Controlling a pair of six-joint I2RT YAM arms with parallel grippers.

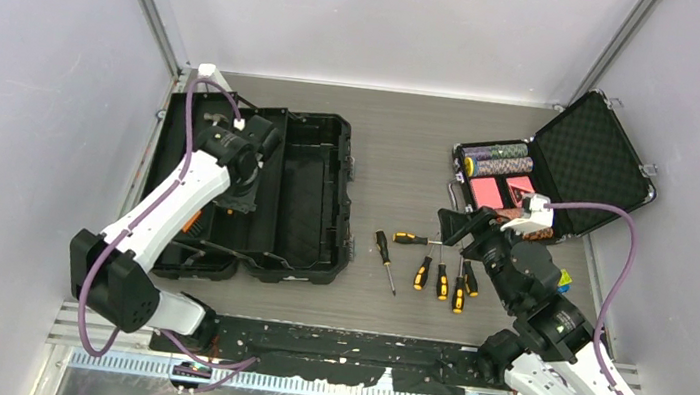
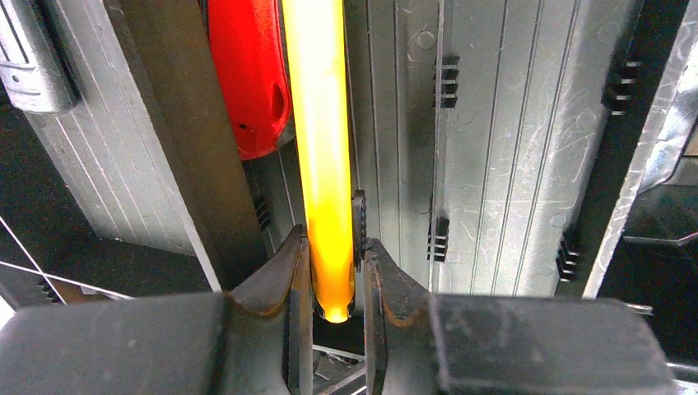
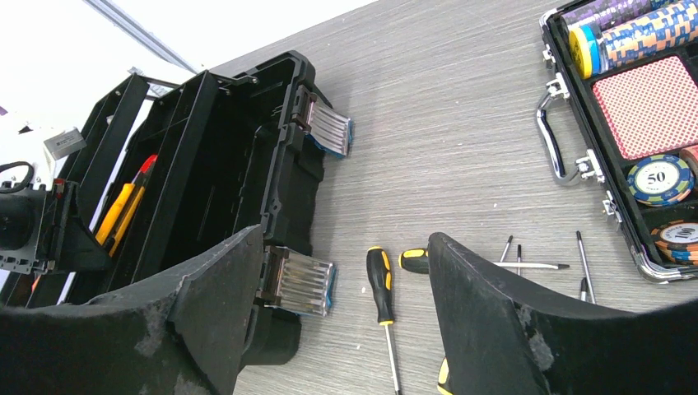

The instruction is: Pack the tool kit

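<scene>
The black toolbox (image 1: 311, 193) lies open at the left of the table, its blue-edged latches (image 3: 306, 282) facing the loose tools. My left gripper (image 1: 240, 192) is down inside its left half. In the left wrist view that gripper (image 2: 337, 276) is shut on the end of a long yellow translucent tool handle (image 2: 321, 140), which lies beside a red handle (image 2: 251, 78). Several orange-black screwdrivers (image 1: 443, 279) lie on the table right of the box. My right gripper (image 1: 453, 225) hovers over them, open (image 3: 346, 240), holding nothing. One screwdriver (image 3: 379, 284) shows between its fingers.
A smaller foam-lined case (image 1: 583, 156) stands open at the back right, with poker chips (image 3: 659, 179) and red card decks inside. Its chrome handle (image 3: 550, 136) faces the screwdrivers. Grey walls close in both sides and the back.
</scene>
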